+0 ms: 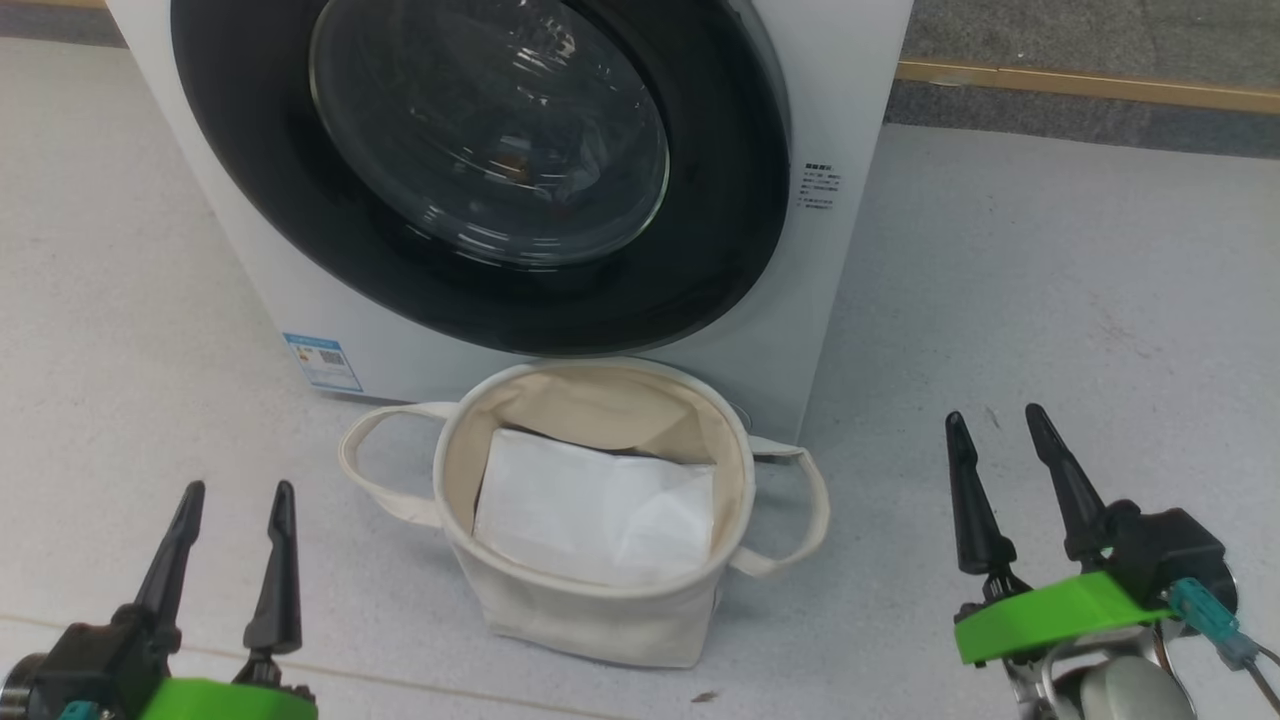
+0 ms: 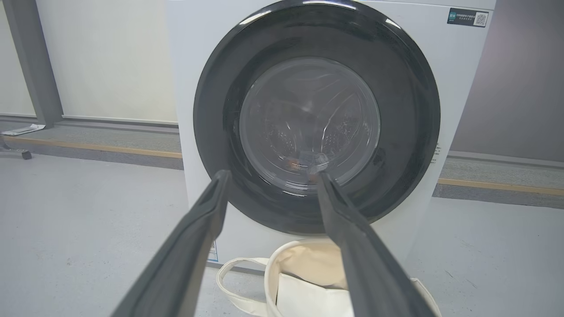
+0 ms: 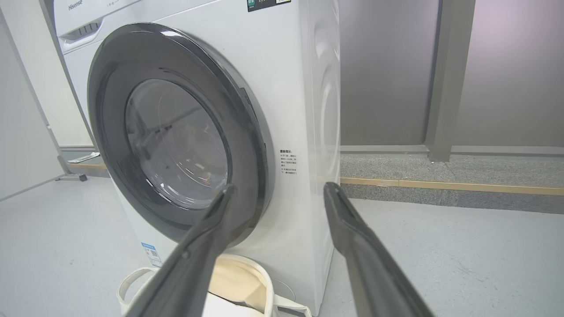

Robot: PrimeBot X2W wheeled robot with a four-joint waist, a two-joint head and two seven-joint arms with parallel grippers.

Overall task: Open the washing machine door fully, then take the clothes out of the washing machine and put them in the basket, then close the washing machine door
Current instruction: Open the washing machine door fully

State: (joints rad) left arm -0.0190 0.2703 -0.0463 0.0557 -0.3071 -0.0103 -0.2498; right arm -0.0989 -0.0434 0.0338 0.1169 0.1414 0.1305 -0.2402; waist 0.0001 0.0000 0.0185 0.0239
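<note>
Left gripper (image 1: 240,488): in front of the washing machine (image 1: 850,90), off its left front corner, fingers spread wide and empty, tips aimed at the machine. Blue label sticker (image 1: 322,362): low on the machine's front, left side. Washing machine door (image 1: 480,150): shut flat against the machine's front, glossy black rim round a bulging glass bowl. Being round, it offers no long axis, only a rim edge to catch. Clothes: presumably in the machine's drum behind the glass, which is too dim and reflective to tell. Basket (image 1: 745,470): on the floor touching the machine's base, just below the door, with a white sheet of paper (image 1: 590,510) in it. Printed text (image 1: 820,188): on the machine's front, just beside the door's right rim. Right gripper (image 1: 995,414): off the machine's right front corner, fingers parted wide and empty. Judgement: the door's right rim lies ahead, up and to the left of these fingers, so the right arm is nearer it. No handle can be made out.
</note>
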